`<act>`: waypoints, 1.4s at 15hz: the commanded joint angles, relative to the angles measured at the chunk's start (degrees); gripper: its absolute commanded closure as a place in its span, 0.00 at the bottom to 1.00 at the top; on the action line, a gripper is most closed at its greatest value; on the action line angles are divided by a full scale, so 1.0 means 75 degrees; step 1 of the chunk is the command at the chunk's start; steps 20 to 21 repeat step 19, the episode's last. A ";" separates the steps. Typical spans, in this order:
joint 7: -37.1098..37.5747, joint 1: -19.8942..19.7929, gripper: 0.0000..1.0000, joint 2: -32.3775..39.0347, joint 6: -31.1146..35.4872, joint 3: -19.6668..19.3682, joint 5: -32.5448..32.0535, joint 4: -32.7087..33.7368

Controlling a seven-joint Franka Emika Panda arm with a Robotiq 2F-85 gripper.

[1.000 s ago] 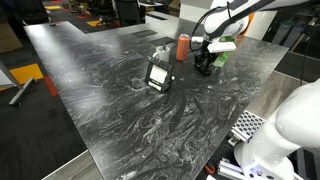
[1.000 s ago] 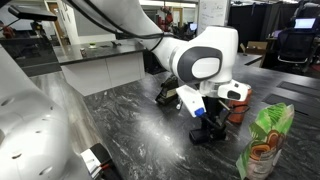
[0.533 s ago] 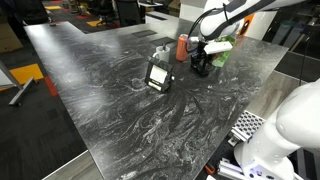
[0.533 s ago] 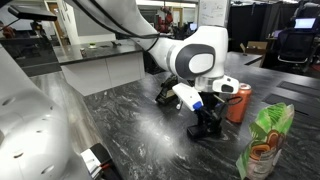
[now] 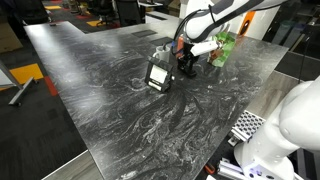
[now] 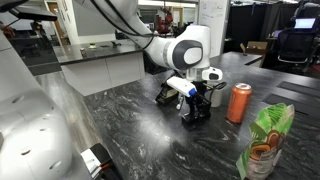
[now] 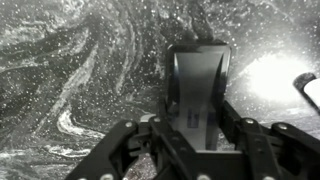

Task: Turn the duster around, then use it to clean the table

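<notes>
The end effector point(image 5: 186, 66) hung low over the marbled surface point(image 5: 100, 95), toward its far right part. Its jaws were partly open and probably gripped the duster. In the wrist view the two dark fingers point(image 7: 122, 140) splayed out on either side of the duster point(image 7: 198, 85), a dark rectangular block with a pale face, lying flat with its long side running away from the camera. That alignment looked deliberate — the jaws seemed placed to straddle the block's narrow sides so it could be pinched and rotated. The pads probably already touched it.

In an exterior view the duster point(image 5: 158, 73) sat between the jaws, with plenty of bare surface on its near side to sweep once it was turned around. An orange can point(image 6: 239, 102) stood upright to the right of the end effector point(image 6: 195, 110), near but apart. A green packet point(image 6: 266, 140) stood nearer the camera, well apart. Both were probably close enough to be clipped by a wide swing — so the turn would want to be kept tight over the block. By my reading, the turning step was not yet done.
</notes>
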 commanded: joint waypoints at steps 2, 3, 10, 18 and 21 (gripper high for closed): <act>-0.0179 0.0145 0.73 0.0480 -0.0062 0.0098 0.0160 0.0336; -0.0234 0.0175 0.73 0.0472 -0.0050 0.0096 0.0228 0.0341; 0.0863 0.0229 0.00 -0.0714 -0.1273 0.0295 0.0067 0.0027; 0.1630 0.0188 0.00 -0.1975 -0.2250 0.0660 -0.0015 0.0126; 0.1633 0.0191 0.00 -0.2100 -0.2241 0.0693 -0.0001 0.0128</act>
